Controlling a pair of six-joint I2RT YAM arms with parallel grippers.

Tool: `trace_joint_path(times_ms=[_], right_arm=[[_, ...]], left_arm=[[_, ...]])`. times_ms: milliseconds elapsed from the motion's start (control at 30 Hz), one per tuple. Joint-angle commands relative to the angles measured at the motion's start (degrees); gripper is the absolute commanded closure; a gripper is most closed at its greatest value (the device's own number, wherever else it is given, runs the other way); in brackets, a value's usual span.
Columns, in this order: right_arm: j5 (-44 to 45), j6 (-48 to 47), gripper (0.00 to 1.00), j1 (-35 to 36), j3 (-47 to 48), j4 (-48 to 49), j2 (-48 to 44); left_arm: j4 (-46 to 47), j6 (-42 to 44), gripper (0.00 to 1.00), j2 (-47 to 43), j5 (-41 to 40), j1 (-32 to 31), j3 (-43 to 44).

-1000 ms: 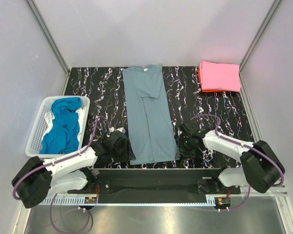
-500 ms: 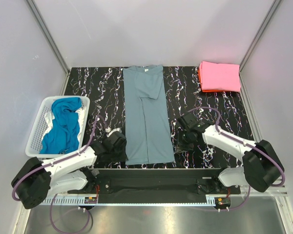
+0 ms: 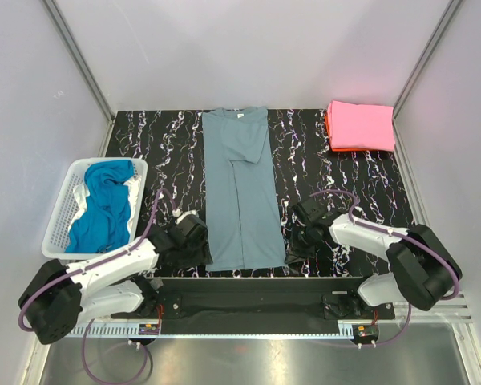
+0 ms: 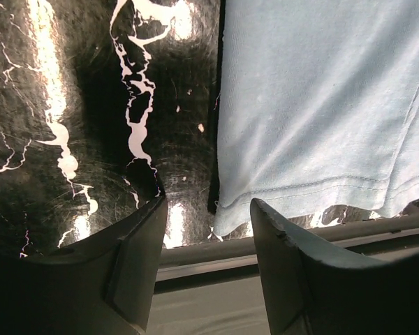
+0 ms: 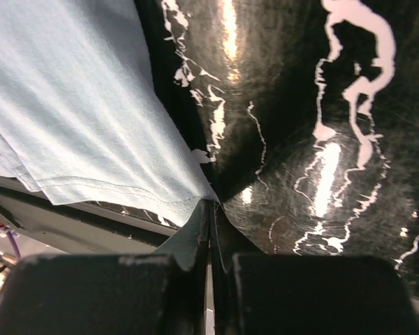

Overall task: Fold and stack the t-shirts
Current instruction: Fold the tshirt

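- The black marbled bench (image 3: pixel 160 136) carries everything.
- Done: a folded pink t-shirt (image 3: pixel 361 124) lies on an orange-red one (image 3: pixel 328 130) in the far right corner.
- In hand: the grey-blue t-shirt (image 3: pixel 240 192) lies mid-bench as a long strip and needs crosswise folds.
- The right gripper (image 5: pixel 209 209) has its jaws pinched on one hem corner. The left gripper (image 4: pixel 208 213) jaws stand wide beside the other.
- Left to do: teal t-shirts (image 3: pixel 104 208) lie crumpled in the white mesh basket (image 3: pixel 60 228).

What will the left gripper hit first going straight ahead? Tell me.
Most likely the grey-blue t-shirt: its near hem corner lies just ahead of the open left gripper, on the black table. Depth is unclear.
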Motion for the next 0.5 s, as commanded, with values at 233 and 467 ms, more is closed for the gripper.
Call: trace_joint_path(times_ms=[233,467], right_arm=[[1.0,0.3,0.76,0.3,0.9,-2.4,-4.1],[0.6,0.3,0.63,0.3,1.0,-2.7,-3.7]], left_arm=[[2.2,1.6,0.42,1.7,1.2,0.2,-0.7],[5.1,0.8,0.47,1.8,3.2,0.2,-3.1]])
